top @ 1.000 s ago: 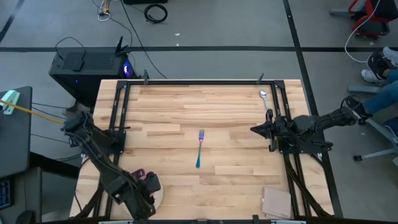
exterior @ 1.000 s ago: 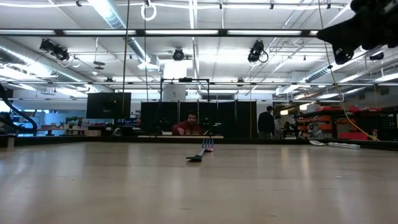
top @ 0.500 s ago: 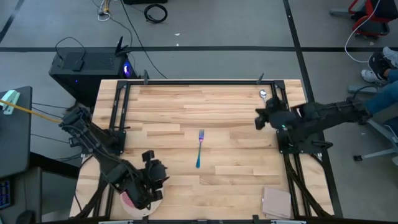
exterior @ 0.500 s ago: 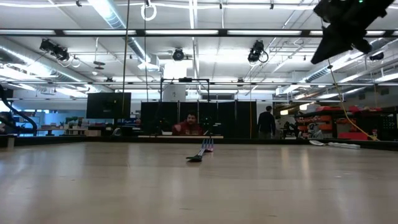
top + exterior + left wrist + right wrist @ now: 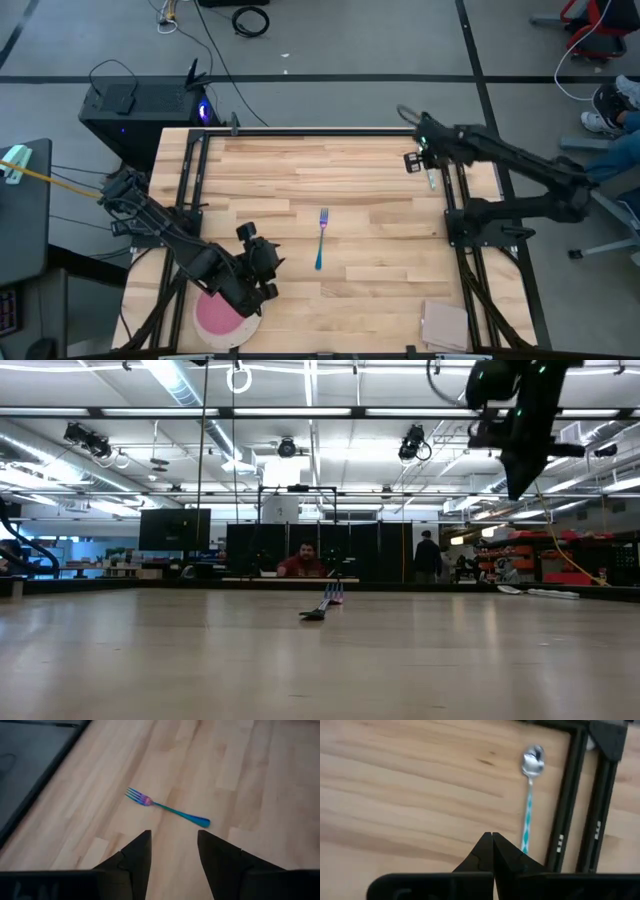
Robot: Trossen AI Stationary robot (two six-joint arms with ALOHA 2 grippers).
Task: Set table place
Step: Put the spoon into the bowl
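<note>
Note your right gripper (image 5: 492, 836), fingers closed and empty, hovers just short of the spoon (image 5: 530, 802); your left gripper (image 5: 172, 851), spread empty, faces the fork (image 5: 167, 808).

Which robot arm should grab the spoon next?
Probably the right. Its gripper hovers, fingers shut, beside the spoon at the table's far right corner. The left gripper is open near the fork, far from it.

Left gripper (image 5: 268, 262) raised at the near-left, fingers (image 5: 135, 857) parted. Right gripper (image 5: 411, 160) extended to the far-right corner, raised, fingers (image 5: 485, 851) closed together, empty.
</note>
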